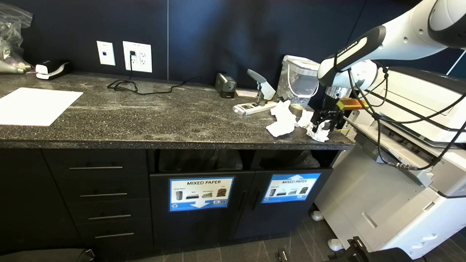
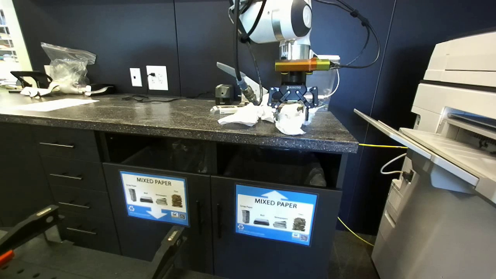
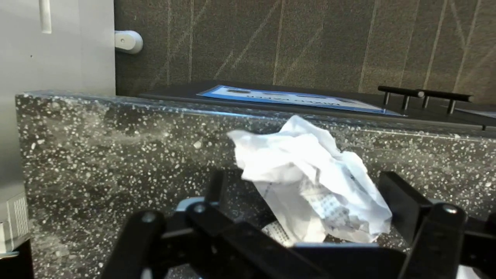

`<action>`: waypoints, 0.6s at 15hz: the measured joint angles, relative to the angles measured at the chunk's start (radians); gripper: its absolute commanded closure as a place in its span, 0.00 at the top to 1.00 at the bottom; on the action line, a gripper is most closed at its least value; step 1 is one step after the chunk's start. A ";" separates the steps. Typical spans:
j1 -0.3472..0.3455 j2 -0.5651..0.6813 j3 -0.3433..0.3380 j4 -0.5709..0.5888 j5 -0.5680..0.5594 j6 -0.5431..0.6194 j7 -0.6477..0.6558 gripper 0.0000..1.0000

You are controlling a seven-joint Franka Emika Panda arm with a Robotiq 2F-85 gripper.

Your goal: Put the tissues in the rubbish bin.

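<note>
My gripper (image 2: 291, 115) points down at the right end of the counter, its black fingers spread wide. Between them in the wrist view lies a crumpled white tissue (image 3: 294, 159); a gap shows on its left, while its right edge seems to meet the right finger, though contact is uncertain. This wad sits near the counter's front edge. More tissues (image 1: 283, 125) lie just left of the gripper in both exterior views. Below the counter, the rubbish bin (image 2: 279, 254) is the right-hand dark compartment with the bluer label and an uncovered slot above its panel.
A similar compartment (image 1: 196, 225) adjoins on the left. Behind the tissues stand a long stapler (image 1: 255, 107), a tape roll (image 1: 296, 110), a see-through bucket (image 1: 300, 80) and a black sharpener (image 1: 225, 86). A large printer (image 2: 457, 97) borders the right; a flat white sheet (image 1: 36, 105) lies far left.
</note>
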 measured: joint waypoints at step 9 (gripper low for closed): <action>-0.026 0.047 0.024 0.046 0.036 -0.042 -0.043 1.00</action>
